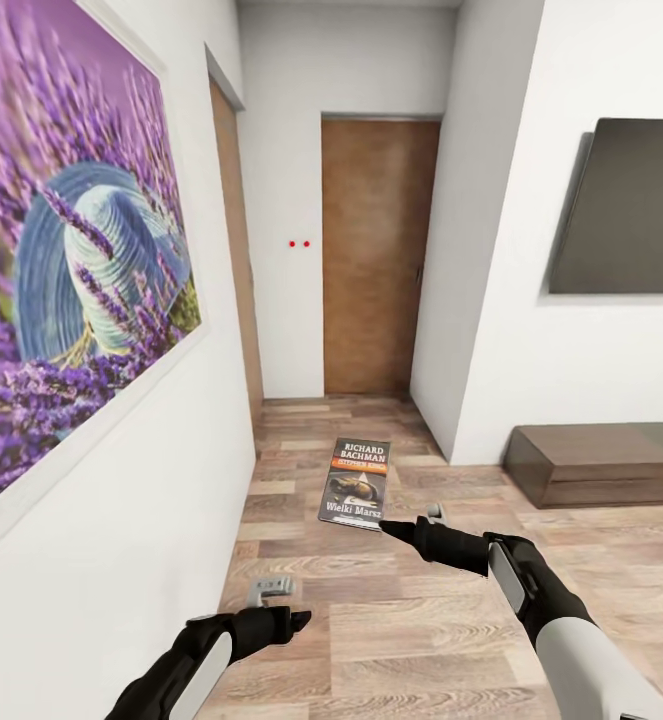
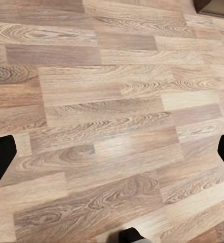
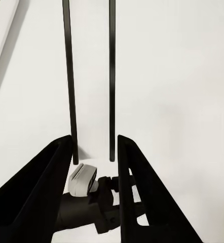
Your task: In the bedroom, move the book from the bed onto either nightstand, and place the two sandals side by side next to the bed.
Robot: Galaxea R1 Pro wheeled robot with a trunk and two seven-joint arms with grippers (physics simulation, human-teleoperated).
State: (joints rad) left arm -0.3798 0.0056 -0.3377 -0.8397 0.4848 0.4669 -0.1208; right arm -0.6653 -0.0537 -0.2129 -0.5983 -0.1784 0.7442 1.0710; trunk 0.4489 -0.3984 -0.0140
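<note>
The right hand (image 1: 389, 527) is clamped on the lower edge of the book (image 1: 356, 484), held upright above the plank floor (image 1: 411, 620) facing a hallway door (image 1: 379, 255), while the left hand (image 1: 296, 620) hangs spread apart, so carrying it well likely means turning slowly with the pinch firm.

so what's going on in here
The robot's right hand grips a small dark paperback book with an orange band, holding it up above the wood-plank floor. Its left hand is open and empty, low over the same floor. The robot faces a brown wooden door down a short hallway.
</note>
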